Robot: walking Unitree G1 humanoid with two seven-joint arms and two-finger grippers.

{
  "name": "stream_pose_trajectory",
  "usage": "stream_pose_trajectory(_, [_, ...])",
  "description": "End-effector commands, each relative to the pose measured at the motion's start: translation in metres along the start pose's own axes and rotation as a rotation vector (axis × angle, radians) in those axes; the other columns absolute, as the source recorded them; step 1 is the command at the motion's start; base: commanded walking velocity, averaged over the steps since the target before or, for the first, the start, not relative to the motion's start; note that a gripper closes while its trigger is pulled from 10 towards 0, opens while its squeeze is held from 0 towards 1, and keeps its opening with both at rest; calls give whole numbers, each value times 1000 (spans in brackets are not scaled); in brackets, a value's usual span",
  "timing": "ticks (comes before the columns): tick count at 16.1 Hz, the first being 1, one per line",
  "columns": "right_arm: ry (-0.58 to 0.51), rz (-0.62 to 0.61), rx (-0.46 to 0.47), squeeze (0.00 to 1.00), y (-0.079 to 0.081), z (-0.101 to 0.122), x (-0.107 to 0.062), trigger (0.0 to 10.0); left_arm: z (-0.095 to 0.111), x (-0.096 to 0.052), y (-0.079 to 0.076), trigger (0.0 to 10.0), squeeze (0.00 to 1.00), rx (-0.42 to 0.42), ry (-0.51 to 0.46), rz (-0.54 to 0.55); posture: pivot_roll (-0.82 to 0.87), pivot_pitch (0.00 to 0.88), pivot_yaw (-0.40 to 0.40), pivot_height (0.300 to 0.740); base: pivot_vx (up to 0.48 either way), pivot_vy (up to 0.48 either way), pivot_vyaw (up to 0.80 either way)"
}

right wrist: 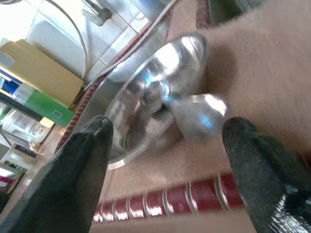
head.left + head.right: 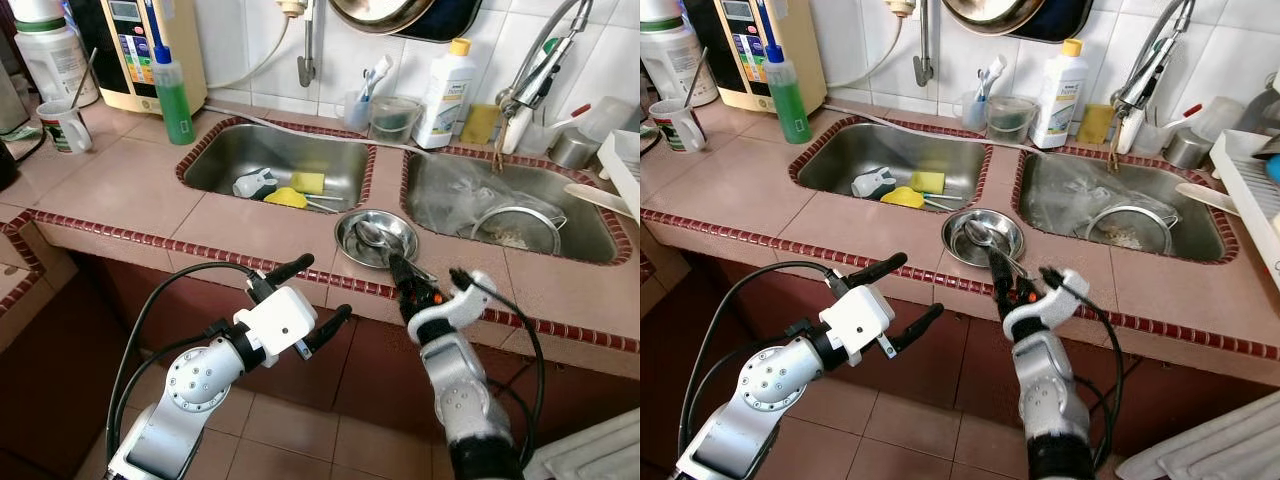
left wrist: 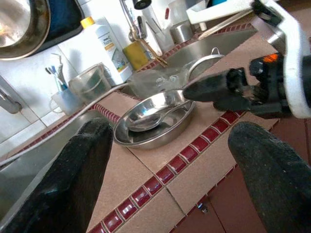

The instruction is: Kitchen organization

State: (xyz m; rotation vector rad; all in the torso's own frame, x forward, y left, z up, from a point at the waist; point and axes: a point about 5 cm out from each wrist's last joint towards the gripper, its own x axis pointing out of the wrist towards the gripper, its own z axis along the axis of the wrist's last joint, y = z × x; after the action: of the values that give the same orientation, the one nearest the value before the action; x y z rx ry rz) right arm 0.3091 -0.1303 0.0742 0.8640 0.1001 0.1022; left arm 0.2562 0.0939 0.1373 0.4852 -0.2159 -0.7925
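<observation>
The right pincer, fingers spread, is reaching for the spoon lying in the steel bowl on the bench; a clumsy nudge could tip both off the edge. The left pincer is hovering open.

No word, brand or number can be read with certainty anywhere in these pictures. The white plastic bottle with a yellow cap, standing at the far edge of the counter between the two sinks, carries a label with blue and green print too small to make out. The cream-coloured appliance with a coloured front panel at the far left and the white mug with a green printed design beside it show markings just as illegible.
</observation>
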Motion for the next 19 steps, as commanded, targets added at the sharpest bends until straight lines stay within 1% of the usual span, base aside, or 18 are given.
stream_pose_trajectory(1, [8, 9, 21, 0, 3, -4, -3, 0, 4, 0, 1, 10000, 0, 10, -16, -1, 86, 0, -53, 740, 0, 0, 0])
stream_pose_trajectory(6, [-11, 14, 44, 0, 8, -1, -4, 0, 3, 0, 1, 10000, 0, 9, -12, -2, 86, 0, -50, 740, 0, 0, 0])
stream_pose_trajectory(7, [-14, 17, 45, 0, 8, 0, -3, 3647, 3, 0, 1, 10000, 0, 9, -11, -2, 86, 0, -47, 740, 0, 0, 0])
stream_pose_trajectory(9, [-9, 7, 33, 0, 7, 2, -2, 5216, 3, 0, 2, 10000, 0, 12, -10, 1, 88, 0, -46, 740, 0, 0, 0])
stream_pose_trajectory(10, [-4, -1, 17, 0, 7, 2, -1, 10000, 3, -1, 3, 10000, 0, 12, -9, 3, 89, 0, -44, 740, 0, 0, 0])
stream_pose_trajectory(16, [-27, 7, 41, 0, 9, 4, -2, 10000, 2, -1, 4, 10000, 0, 13, -5, 7, 88, 0, -41, 740, 0, 0, 0])
stream_pose_trajectory(19, [-61, 21, 52, 0, 11, 12, 0, 10000, 2, -1, 4, 10000, 0, 14, -4, 4, 88, 0, -39, 740, 0, 0, 0])
